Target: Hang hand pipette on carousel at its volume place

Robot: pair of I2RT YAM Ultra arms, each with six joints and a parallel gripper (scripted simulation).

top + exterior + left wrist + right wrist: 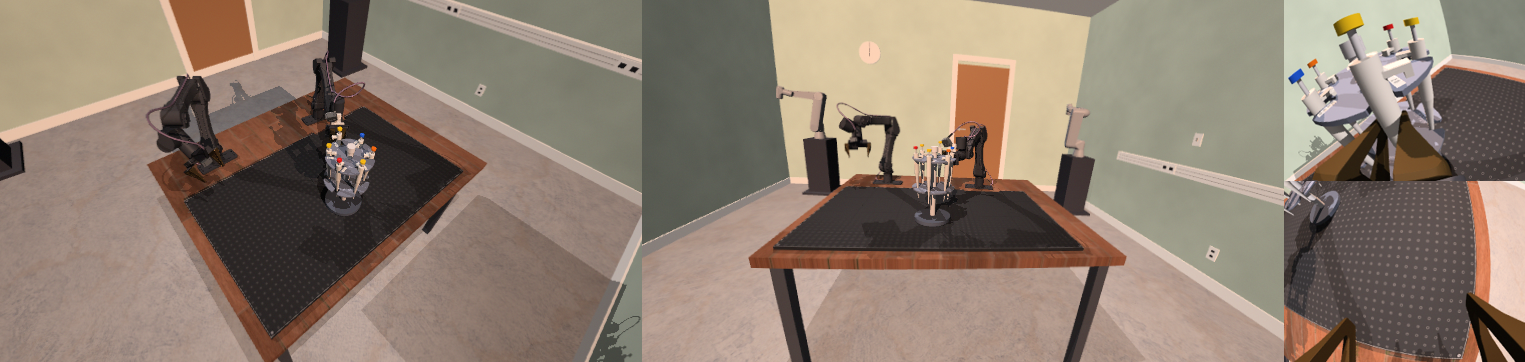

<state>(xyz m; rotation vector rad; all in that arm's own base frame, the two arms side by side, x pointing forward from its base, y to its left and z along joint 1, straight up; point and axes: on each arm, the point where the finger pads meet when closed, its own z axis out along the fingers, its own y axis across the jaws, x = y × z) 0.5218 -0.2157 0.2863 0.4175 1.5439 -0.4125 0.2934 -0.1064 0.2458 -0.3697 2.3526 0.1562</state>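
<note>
We have the pipette (337, 135) (940, 143) (1374, 85) up off the table (227, 285) (942, 259) (1481, 254), yellow button uppermost, its lower body between the fingers of the left claw (338, 129) (1394, 118). That claw is clamped on it. The pipette leans in the left wrist view, and its finger hook (1397, 68) reaches over the rim of the carousel (344, 205) (932, 214) (1345, 101) (1324, 212), just ahead of the claw.

So we judge the picking up done and the hanging well advanced. We cannot tell whether the hook's tip is behind the rail, or whether this is the right place. Letting go and moving clear remain.

Beyond the pipette, more pipettes with blue (362, 135) (1296, 76), orange (373, 149) (1312, 63), red (339, 160) (1388, 27) and yellow buttons hang around the head, farther from the claw.

The right claw (213, 173) (859, 155) (1404, 313) stands apart and holds nothing, well away from the left one.

A white label (1397, 82) sits on the rim beside the pipette; its print is too small for us to read. We make out no volume on the button and no brand.
</note>
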